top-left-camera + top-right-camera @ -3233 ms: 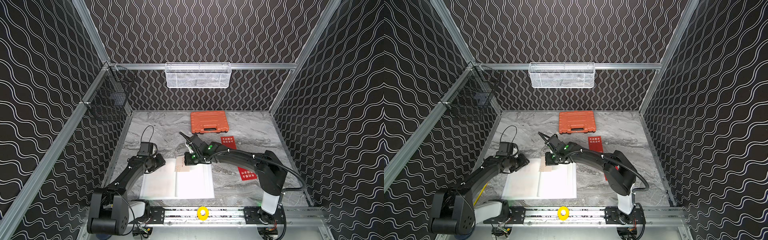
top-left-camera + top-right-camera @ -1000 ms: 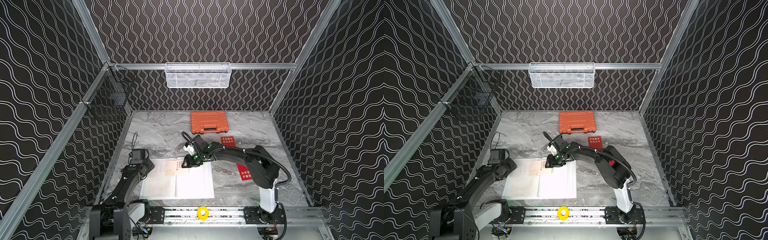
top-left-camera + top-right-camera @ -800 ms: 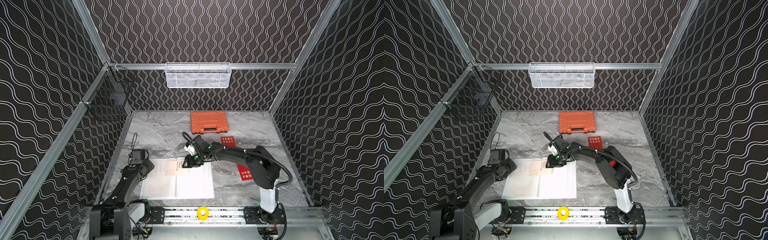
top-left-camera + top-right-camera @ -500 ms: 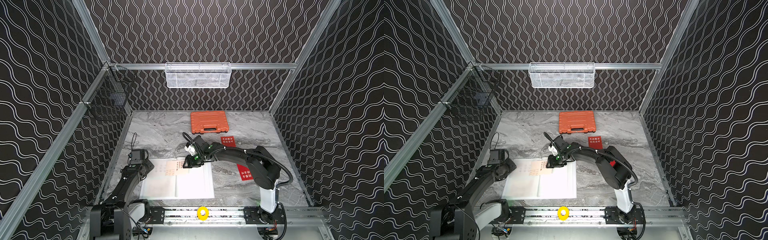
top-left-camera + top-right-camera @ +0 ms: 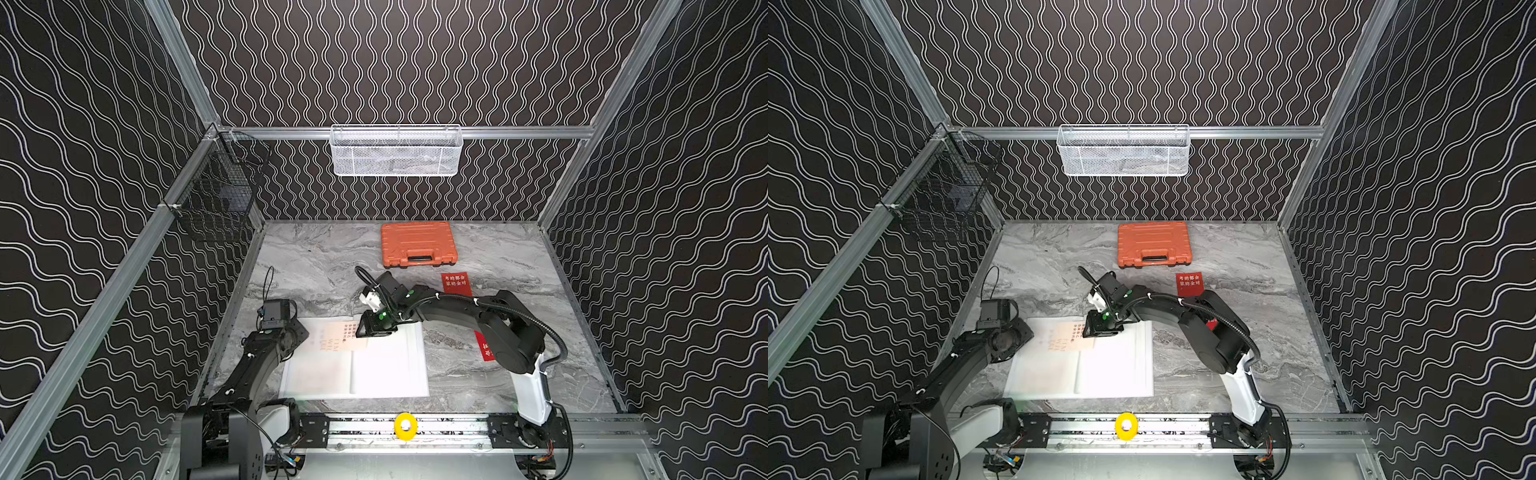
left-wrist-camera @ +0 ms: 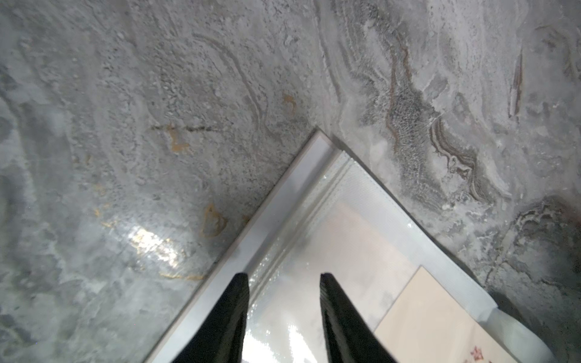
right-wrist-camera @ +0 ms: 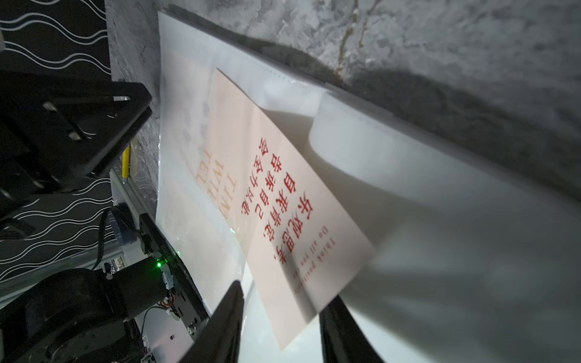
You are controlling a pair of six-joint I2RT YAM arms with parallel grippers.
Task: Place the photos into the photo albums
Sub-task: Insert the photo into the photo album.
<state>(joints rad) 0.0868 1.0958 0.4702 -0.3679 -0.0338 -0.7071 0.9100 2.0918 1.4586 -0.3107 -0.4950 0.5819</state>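
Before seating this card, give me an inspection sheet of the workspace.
Surface: grey marble table.
Job's things: album open flat; cream card part-way into its left page's sleeve; red card on the table; second red card half behind the right arm.
Clutter: orange case, back.
Grippers: left gripper open over the album's far corner; right gripper open at the card's free end.
Cables: black cable along the right arm.
Surroundings: white mesh basket, back rail; black wire basket, side rail.

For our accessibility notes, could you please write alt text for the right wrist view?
A cream card with red Chinese characters lies on the open white album, its near corner between the right gripper's spread black fingers. Grey marble table shows beyond the album, and the left arm sits at one side.
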